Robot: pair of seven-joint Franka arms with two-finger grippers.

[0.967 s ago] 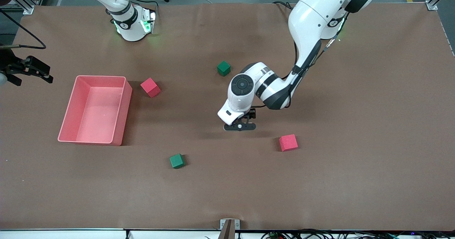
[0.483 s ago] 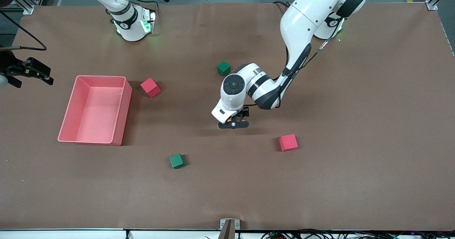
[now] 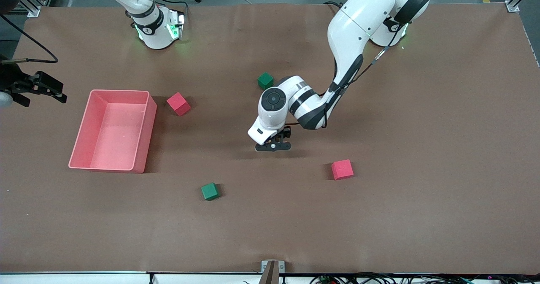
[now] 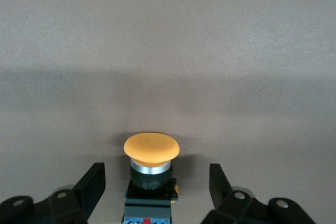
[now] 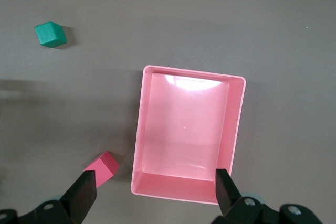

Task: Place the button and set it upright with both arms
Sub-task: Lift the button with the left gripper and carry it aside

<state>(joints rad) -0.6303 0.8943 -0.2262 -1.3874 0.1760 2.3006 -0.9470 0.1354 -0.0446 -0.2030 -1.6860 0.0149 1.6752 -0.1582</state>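
The button (image 4: 151,153) lies on its side on the brown table, orange cap, silver ring and black body in the left wrist view. My left gripper (image 4: 156,170) is low over it at the table's middle, open, one finger on each side of the black body with a gap at both. In the front view the left gripper (image 3: 273,146) and its hand hide the button. My right gripper (image 3: 40,90) hangs open over the right arm's end of the table, beside the pink bin, and holds nothing; in its wrist view the right gripper (image 5: 155,178) looks down on that bin.
A pink bin (image 3: 145,128) (image 5: 142,129) stands toward the right arm's end. A red cube (image 3: 178,103) (image 5: 103,166) sits beside it, another red cube (image 3: 342,169) lies nearer the camera than the left gripper. Green cubes: one (image 3: 265,81) by the left forearm, one (image 3: 209,191) (image 5: 51,33) nearer the camera.
The left arm has shifted a little toward the right arm's end with its gripper over the button. The right gripper has barely moved.
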